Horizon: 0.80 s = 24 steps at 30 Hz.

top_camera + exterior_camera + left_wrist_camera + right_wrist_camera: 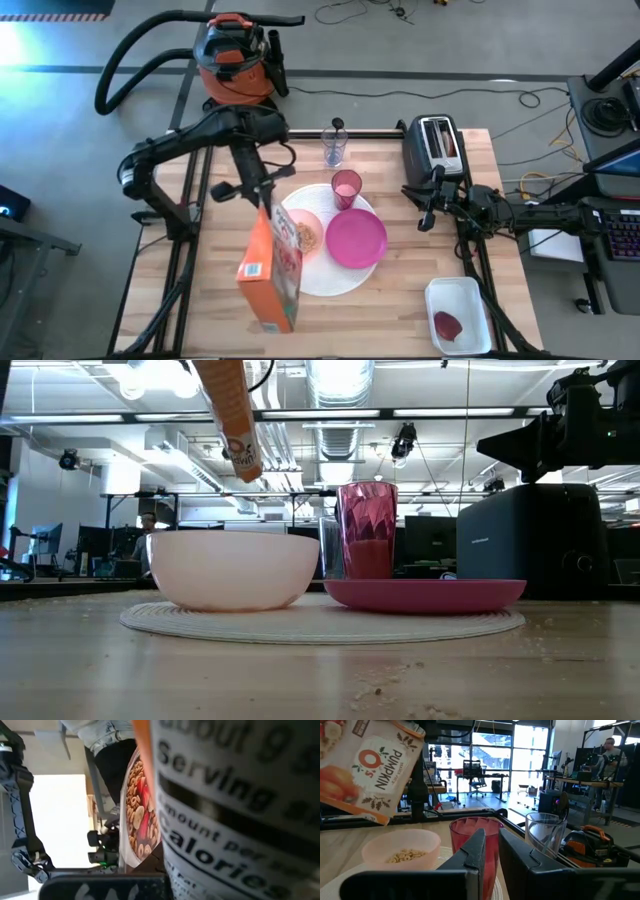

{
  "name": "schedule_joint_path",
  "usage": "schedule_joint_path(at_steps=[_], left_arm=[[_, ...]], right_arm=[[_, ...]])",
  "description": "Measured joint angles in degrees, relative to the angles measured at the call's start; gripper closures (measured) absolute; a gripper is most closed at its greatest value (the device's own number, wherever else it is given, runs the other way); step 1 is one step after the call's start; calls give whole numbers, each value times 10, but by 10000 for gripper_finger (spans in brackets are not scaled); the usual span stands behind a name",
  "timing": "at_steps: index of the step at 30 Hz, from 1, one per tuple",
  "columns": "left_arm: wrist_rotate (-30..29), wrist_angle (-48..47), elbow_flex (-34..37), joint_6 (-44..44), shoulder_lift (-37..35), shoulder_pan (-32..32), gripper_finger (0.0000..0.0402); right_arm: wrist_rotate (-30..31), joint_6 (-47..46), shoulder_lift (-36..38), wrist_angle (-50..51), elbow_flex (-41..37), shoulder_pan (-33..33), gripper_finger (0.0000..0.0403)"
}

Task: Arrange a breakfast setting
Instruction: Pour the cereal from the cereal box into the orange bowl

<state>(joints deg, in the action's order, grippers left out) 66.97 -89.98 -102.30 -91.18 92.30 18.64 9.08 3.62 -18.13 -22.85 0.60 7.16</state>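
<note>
Breakfast setting pieces sit mid-table: a large white round plate [325,275] carries a pale pink bowl [305,233] holding a little cereal and a smaller magenta plate [356,239], with a translucent pink cup [346,187] at the plate's far rim and a clear glass [334,147] nearer the table's far edge. Above the bowl, the left end effector [262,200] clamps an orange cereal box [272,270], tilted mouth-down (its print reads "PUMPKIN O's", and "Serving" and "Calories" on the side panel). The left arm reaches in from the far-left corner. The right end effector [428,212] hangs by the toaster [435,148] near the table's right edge, its 2 fingers [472,852] only narrowly apart, holding nothing.
</note>
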Motion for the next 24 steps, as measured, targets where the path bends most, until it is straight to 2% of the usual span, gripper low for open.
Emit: schedule_joint_path(at_steps=[12, 24], left_arm=[[27, 2, 11, -31, 29, 19, 402], [23, -1, 25, -72, 34, 23, 402]], right_arm=[[0, 0, 0, 0, 0, 0, 360], [0, 0, -1, 0, 0, 0, 360]])
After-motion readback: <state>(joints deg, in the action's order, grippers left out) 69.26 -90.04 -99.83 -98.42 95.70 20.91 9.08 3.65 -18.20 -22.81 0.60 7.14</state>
